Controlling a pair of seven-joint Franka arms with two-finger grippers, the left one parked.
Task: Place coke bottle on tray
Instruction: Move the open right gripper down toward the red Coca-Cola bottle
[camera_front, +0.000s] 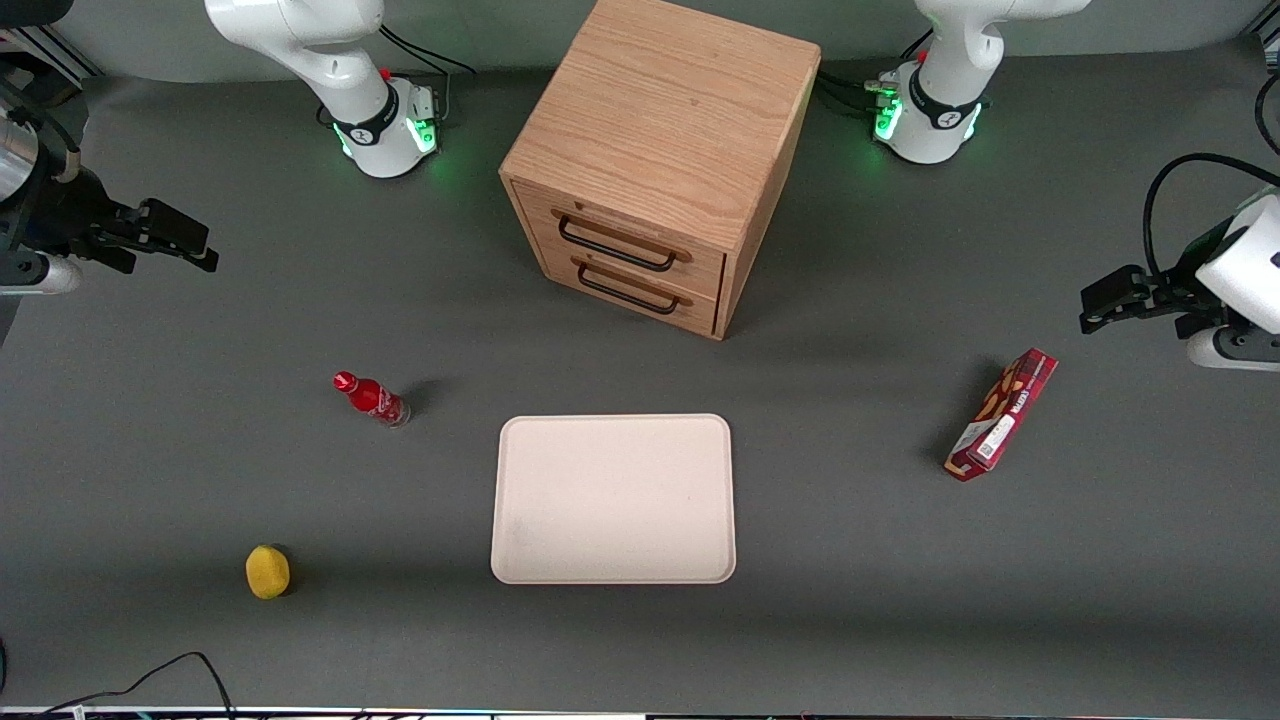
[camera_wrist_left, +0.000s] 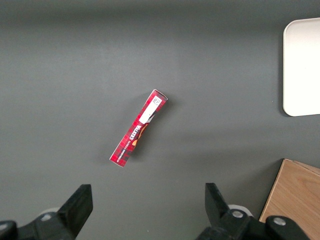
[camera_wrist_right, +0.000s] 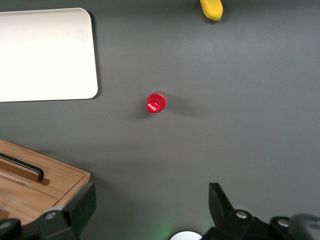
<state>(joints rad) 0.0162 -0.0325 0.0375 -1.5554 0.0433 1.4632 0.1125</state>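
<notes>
The coke bottle (camera_front: 371, 398), small with a red cap and red label, stands upright on the grey table beside the tray, toward the working arm's end. In the right wrist view it shows from above as a red cap (camera_wrist_right: 155, 103). The cream-beige tray (camera_front: 520, 550) lies flat in the middle of the table, nearer the front camera than the cabinet; its corner shows in the right wrist view (camera_wrist_right: 75, 85). My gripper (camera_front: 180, 240) hangs high above the table at the working arm's end, well away from the bottle. It is open and empty (camera_wrist_right: 150, 205).
A wooden drawer cabinet (camera_front: 650, 160) with two black handles stands farther from the camera than the tray. A yellow lemon-like fruit (camera_front: 267, 571) lies nearer the camera than the bottle. A red snack box (camera_front: 1002, 414) lies toward the parked arm's end.
</notes>
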